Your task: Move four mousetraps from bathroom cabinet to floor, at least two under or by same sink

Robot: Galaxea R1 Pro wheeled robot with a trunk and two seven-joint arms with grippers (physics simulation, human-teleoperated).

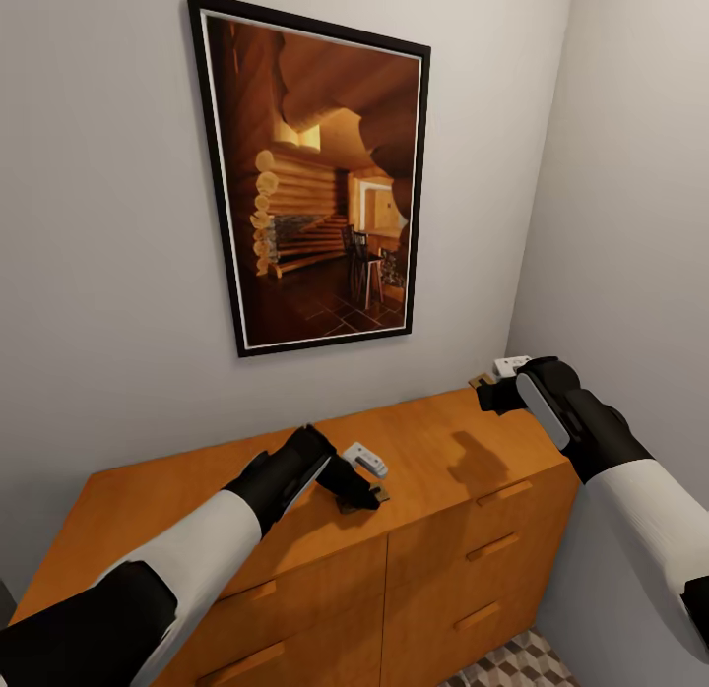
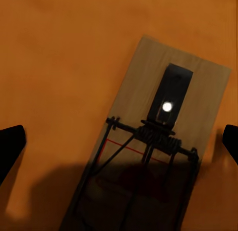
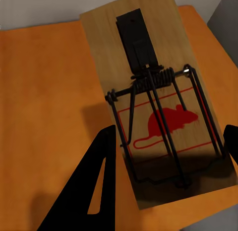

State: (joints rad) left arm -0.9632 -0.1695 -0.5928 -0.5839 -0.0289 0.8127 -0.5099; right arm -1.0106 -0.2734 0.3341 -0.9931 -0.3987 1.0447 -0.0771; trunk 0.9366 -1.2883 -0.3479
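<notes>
- a mousetrap [image 2: 163, 136] lies flat on the top of the cabinet [image 1: 197, 480], straight below the left pincer [image 1: 366, 494] and between its two fingertips, much nearer the right one
- in the left wrist view the board's long axis runs slantwise across the gap between the tips, so the jaws would close on its long edges at a skew unless the wrist turns first
- the left pincer is spread wide, one dark fingertip [image 2: 10, 146] clear of the board on each side; it grips nothing, and i cannot tell whether it touches the cabinet top
- the right pincer [image 1: 489, 392] is raised over the cabinet's far corner by the side wall, with a second mousetrap [image 3: 153, 102] between its fingers; the board looks lifted off the wood, casting a shadow, so i judge it closed on that trap
- the left arm is plainly the nearer to the loose trap
- a strip of the bathroom floor [image 1: 522, 662] shows at the cabinet's foot
</notes>
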